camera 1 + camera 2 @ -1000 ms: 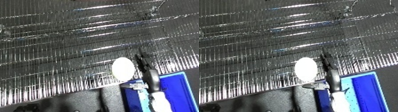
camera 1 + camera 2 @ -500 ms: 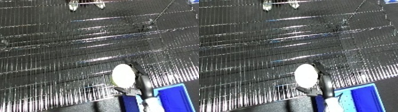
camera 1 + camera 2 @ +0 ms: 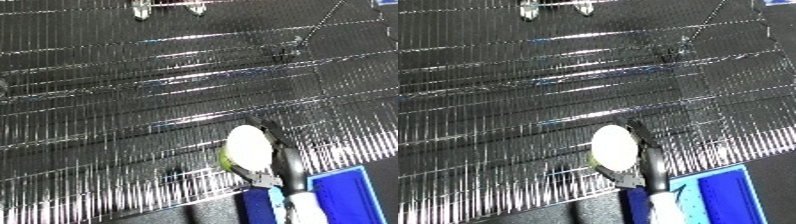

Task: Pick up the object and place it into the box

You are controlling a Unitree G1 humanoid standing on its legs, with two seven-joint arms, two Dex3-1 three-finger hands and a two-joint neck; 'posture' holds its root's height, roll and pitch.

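Near the wire rack's (image 3: 160, 110) front edge, the right hand (image 3: 286, 165) has its fingers curled round a pale oval object (image 3: 249, 147). Judging by the layout, it should lift clear of the wires before swinging to the blue bin (image 3: 342, 192) at the front right corner.

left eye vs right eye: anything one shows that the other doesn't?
Only the left eye: nothing clearly extra. Only the right eye: more of the dark floor beside the blue bin's right rim. Both: the right robot hand curled round a pale oval object, over the shiny wire-grid surface, with the bin at lower right. No left robot hand in either.
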